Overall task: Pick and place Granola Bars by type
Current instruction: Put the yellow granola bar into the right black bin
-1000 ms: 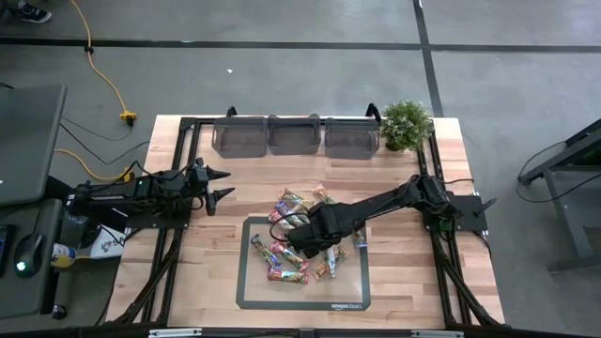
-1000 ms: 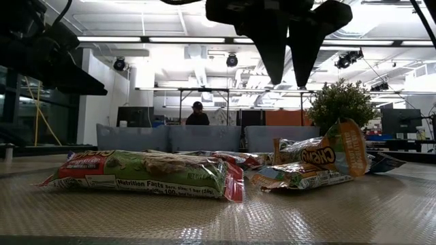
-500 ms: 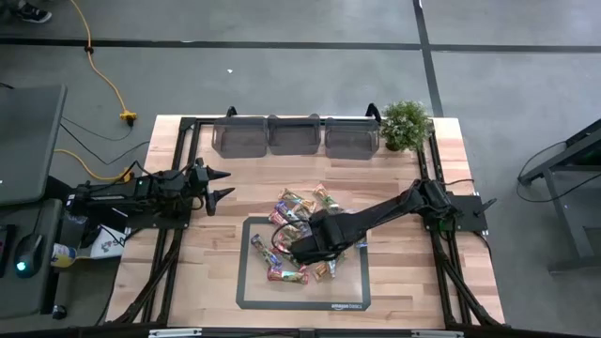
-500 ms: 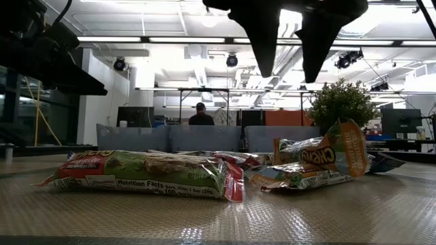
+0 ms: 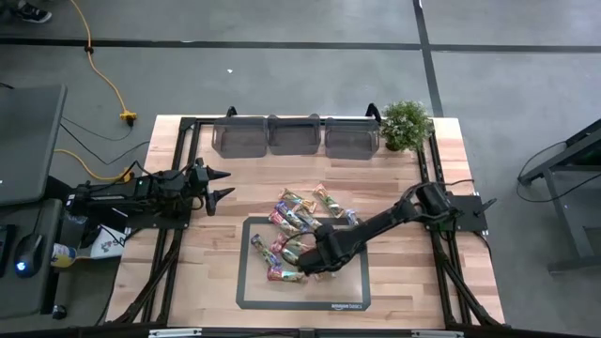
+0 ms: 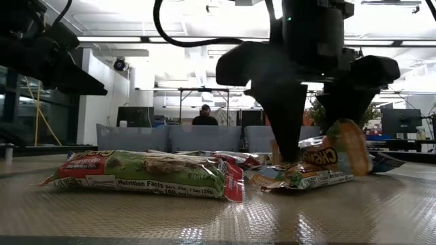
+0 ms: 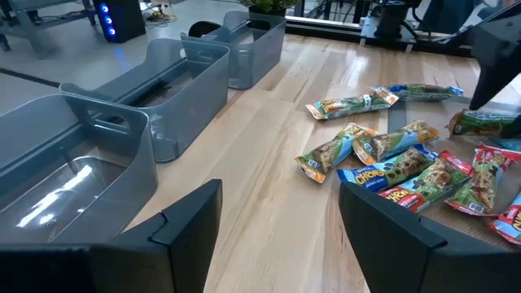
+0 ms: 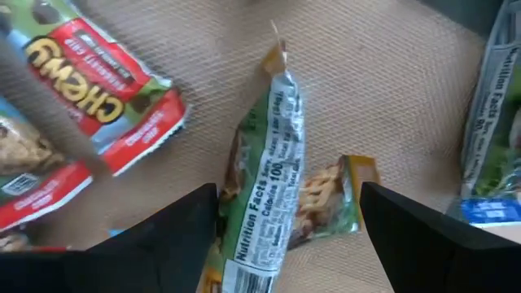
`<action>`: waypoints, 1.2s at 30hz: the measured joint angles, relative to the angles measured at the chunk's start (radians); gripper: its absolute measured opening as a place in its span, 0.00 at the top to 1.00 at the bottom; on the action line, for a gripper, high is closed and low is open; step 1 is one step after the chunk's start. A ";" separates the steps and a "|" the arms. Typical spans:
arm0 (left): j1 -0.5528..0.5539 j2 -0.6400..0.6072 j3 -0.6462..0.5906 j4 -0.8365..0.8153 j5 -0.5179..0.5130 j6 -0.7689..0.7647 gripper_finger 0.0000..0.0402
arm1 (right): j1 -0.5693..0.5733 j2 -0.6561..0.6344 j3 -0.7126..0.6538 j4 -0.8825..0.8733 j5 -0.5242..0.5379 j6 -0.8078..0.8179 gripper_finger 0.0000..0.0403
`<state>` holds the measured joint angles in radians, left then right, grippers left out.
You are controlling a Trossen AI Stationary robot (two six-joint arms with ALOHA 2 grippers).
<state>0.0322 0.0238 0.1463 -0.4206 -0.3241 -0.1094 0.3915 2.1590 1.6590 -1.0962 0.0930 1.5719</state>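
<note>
Several granola bars [image 5: 299, 218] in red, green and blue wrappers lie in a loose pile on and beside a black-edged mat [image 5: 254, 299]. My right gripper [image 5: 312, 262] is open and low over the mat. In the right wrist view [image 8: 289, 236] its fingers stand on either side of a green bar [image 8: 267, 203] that lies over another bar. In the low view [image 6: 315, 146] its fingers reach down among the bars. My left gripper [image 5: 223, 185] is open and empty at the table's left, clear of the pile; it also shows in its own wrist view [image 7: 277, 220]. My right gripper points down over the green bar, one finger [image 8: 183, 232] on each long side. I cannot tell whether the fingers touch the bar or the mat.
Three grey translucent bins [image 5: 296, 135] stand in a row at the table's far edge, with a small potted plant [image 5: 406, 124] to their right. A red bar [image 8: 94, 69] and a green-tan bar [image 8: 330, 195] lie close beside the green one. A person [image 6: 204, 116] stands beyond the table.
My right gripper has moved toward the table's near edge and down, from above the pile to low over the mat among the bars. The bars have kept their places.
</note>
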 joint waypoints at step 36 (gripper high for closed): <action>0.000 0.000 0.000 0.000 0.000 0.000 0.40 | -0.062 -0.001 -0.040 0.092 -0.072 -0.074 0.41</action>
<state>0.0326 0.0238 0.1463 -0.4206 -0.3237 -0.1093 0.3298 2.1578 1.6192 -1.0046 0.0212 1.4981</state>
